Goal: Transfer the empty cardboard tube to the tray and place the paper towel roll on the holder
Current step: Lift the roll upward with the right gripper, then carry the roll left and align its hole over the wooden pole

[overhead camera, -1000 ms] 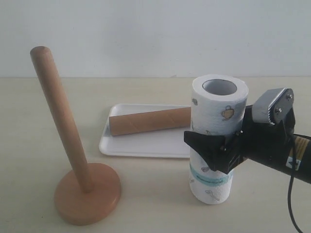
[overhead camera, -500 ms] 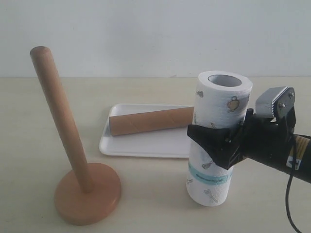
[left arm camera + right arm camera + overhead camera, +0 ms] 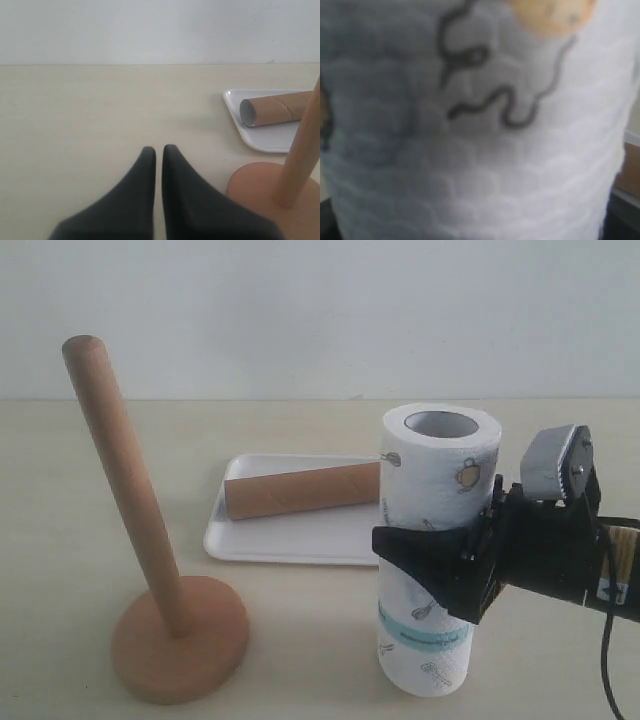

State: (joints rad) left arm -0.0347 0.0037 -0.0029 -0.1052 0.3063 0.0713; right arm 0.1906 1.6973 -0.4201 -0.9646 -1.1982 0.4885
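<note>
The white printed paper towel roll [image 3: 440, 480] stands upright at the front right, and my right gripper [image 3: 402, 537] is shut on its middle from the right. In the right wrist view the roll [image 3: 480, 150] fills the picture and hides the fingers. The brown empty cardboard tube [image 3: 300, 490] lies lengthwise in the white tray [image 3: 290, 540] behind the roll. At the left stands the wooden holder [image 3: 125, 490], its post bare. My left gripper [image 3: 158, 148] is shut and empty, well above the table beside the holder, with the tube [image 3: 272, 107] and tray [image 3: 265, 142] beyond it.
The beige table [image 3: 300, 660] runs back to a plain white wall. Bare tabletop lies between the holder's round base [image 3: 180, 640] and the roll. A black cable [image 3: 605, 660] hangs off the right arm.
The right gripper's fingers closed onto the roll. The roll tilted briefly, then shifted left and toward the front with the gripper, and stands upright again.
</note>
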